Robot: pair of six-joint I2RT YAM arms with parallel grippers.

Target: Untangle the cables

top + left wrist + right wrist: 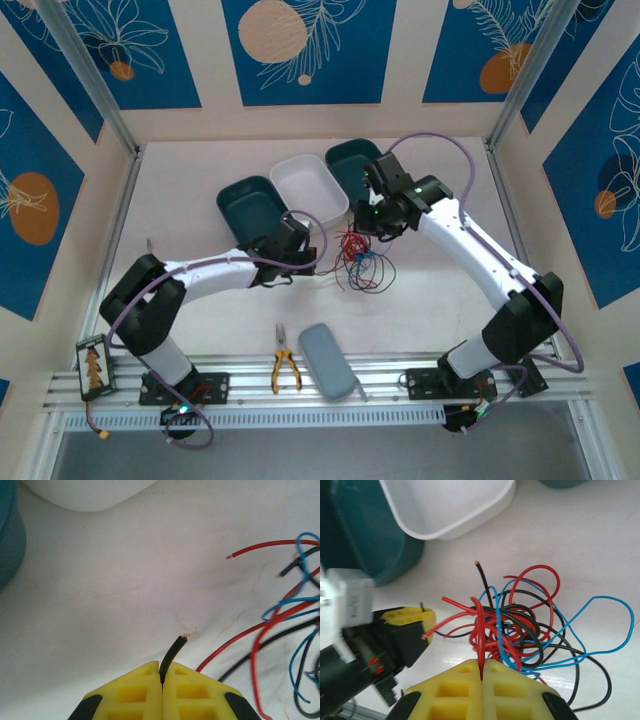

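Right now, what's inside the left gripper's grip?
The end of a black cable, pinched between the shut yellow fingers of the left gripper. Its frayed copper tip sticks out above the table. The length between the fingers and the tip is in plain view.

teal bins (245, 202) (346, 160): 2
white bin (306, 183): 1
pliers (285, 371): 1
grey case (328, 361): 1
cable tangle (360, 260): 1 (red, blue, black strands)
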